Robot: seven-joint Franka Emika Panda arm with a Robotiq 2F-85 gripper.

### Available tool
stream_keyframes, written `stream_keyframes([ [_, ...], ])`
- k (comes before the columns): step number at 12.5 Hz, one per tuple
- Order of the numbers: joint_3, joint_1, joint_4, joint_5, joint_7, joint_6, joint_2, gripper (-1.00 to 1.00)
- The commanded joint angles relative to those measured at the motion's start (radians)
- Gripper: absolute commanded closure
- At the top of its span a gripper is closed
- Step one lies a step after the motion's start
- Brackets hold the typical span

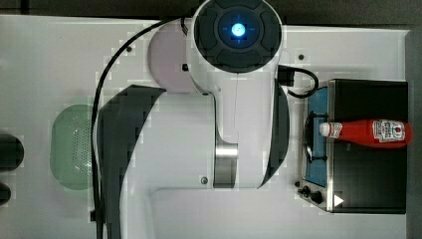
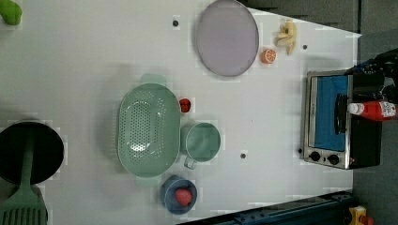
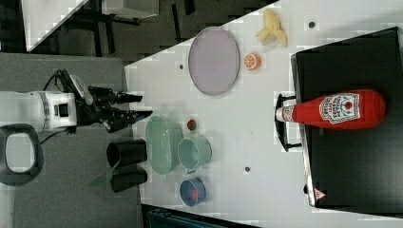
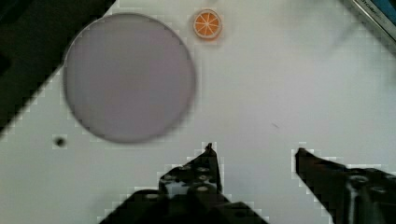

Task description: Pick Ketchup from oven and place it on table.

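On top of the oven (image 3: 351,156) the ketchup (image 3: 332,110) lies flat, cap over the door edge. My gripper (image 4: 254,154) hangs wide, empty, above the desk (image 4: 289,84). Best to grab mid-body, across the bottle.

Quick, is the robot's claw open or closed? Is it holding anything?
Gripper: open, holding nothing, above the white table.

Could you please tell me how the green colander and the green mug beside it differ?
The colander is oval, perforated and much wider; the mug is round, smooth-walled and smaller. The colander has a tab handle at each end; the mug has one small side handle. Both are pale green, open side up, on the table.
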Motion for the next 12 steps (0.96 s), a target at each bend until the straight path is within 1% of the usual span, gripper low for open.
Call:
stream_keyframes([
  [1,-0.034,-0.028,-0.242,-0.007,-0.061,-0.165,-0.431,-0.58],
  [3,-0.035,-0.029,-0.242,-0.007,-0.061,-0.162,-0.431,-0.99],
  [7,-0.087,-0.046,-0.241,-0.008,-0.061,-0.078,-0.414,-1.00],
  [9,-0.141,-0.060,-0.241,-0.009,-0.061,-0.023,-0.389,-1.00],
  [12,-0.244,-0.075,-0.240,-0.009,-0.062,0.008,-0.325,-1.00],
])
